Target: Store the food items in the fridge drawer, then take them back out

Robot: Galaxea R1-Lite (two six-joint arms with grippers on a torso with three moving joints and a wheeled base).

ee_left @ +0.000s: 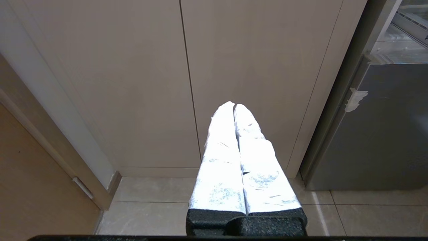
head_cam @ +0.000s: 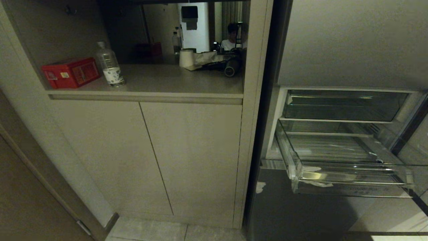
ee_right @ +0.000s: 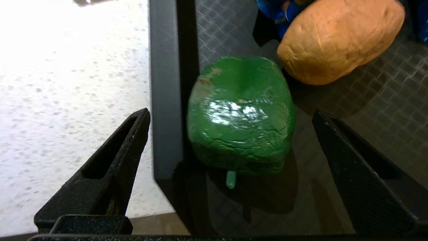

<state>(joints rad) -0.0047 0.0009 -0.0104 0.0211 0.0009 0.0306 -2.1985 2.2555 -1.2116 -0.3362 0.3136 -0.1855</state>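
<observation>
Black tray wall (ee_right: pixel 167 83) beside green pepper (ee_right: pixel 240 117), right claw (ee_right: pixel 230 134) spread

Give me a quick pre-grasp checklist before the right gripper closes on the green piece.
1. Right gripper open: ok, fingers spread wide.
2. Green food item between the fingers: ok.
3. Black tray wall clear of the grip: not ok, one finger sits outside it.
4. Orange-brown food item apart from the green one: cannot tell.
5. Fridge drawer pulled out and without food: ok.
6. Left gripper parked, shut: ok.
</observation>
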